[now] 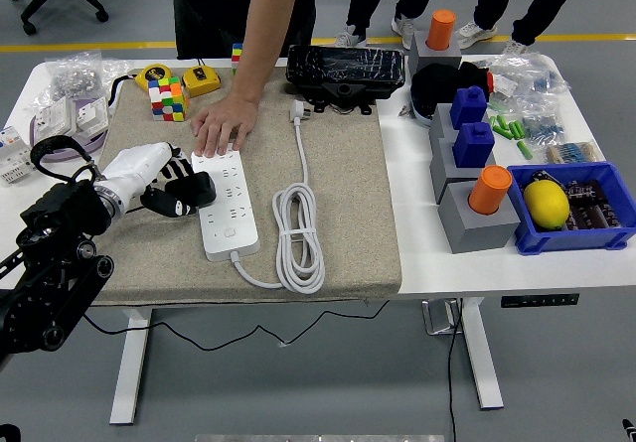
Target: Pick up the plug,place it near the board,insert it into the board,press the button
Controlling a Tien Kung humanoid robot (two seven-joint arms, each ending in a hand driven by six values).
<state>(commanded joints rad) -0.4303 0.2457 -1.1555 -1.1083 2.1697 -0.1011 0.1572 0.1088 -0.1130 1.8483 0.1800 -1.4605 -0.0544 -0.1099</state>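
A white power strip lies lengthwise on the beige mat, its white cable coiled to its right. My left hand, white-backed with black fingers, is shut on a black plug right at the strip's left edge, beside its upper sockets. A person's hand rests flat on the strip's far end, holding it down. My right arm is out of view.
A colourful cube and yellow tape measures sit at the mat's far left. A black device lies at the back. Grey blocks with blue and orange caps and a blue bin with a lemon stand right.
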